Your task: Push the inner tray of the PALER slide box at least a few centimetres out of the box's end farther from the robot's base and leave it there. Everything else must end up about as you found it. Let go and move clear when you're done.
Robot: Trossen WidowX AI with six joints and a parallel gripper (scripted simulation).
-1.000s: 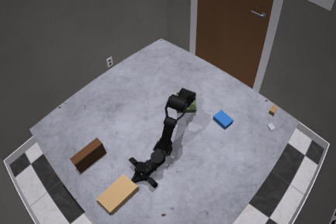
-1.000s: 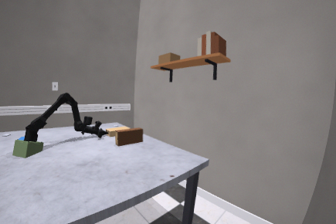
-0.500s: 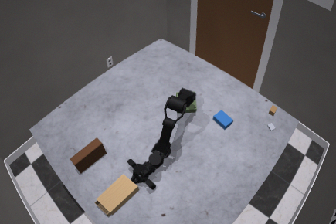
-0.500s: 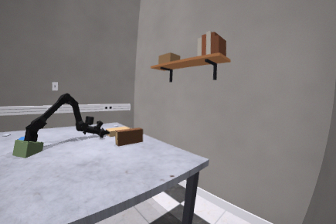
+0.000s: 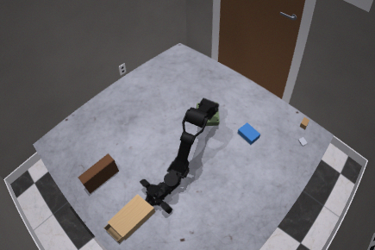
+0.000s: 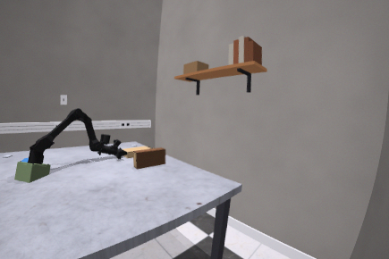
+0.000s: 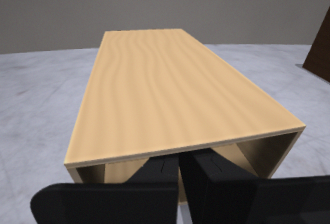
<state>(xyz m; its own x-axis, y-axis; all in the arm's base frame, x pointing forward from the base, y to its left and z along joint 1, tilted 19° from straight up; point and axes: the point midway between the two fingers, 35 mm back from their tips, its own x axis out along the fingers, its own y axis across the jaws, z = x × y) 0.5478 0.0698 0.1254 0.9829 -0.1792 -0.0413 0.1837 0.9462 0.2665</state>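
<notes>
The paler slide box is light tan wood and lies near the table's front corner. Its inner tray sticks out a little at the end far from the robot's base. My gripper is shut with nothing held. In the wrist view its fingertips reach inside the box's open near end, under the top panel. The tray's near face is hidden behind the fingers. In the exterior view the gripper meets the pale box behind the dark box.
A dark brown slide box lies to the left of the pale one, also seen in the exterior view. The arm's green base, a blue block and two small blocks are farther off. The table edge runs close behind the pale box.
</notes>
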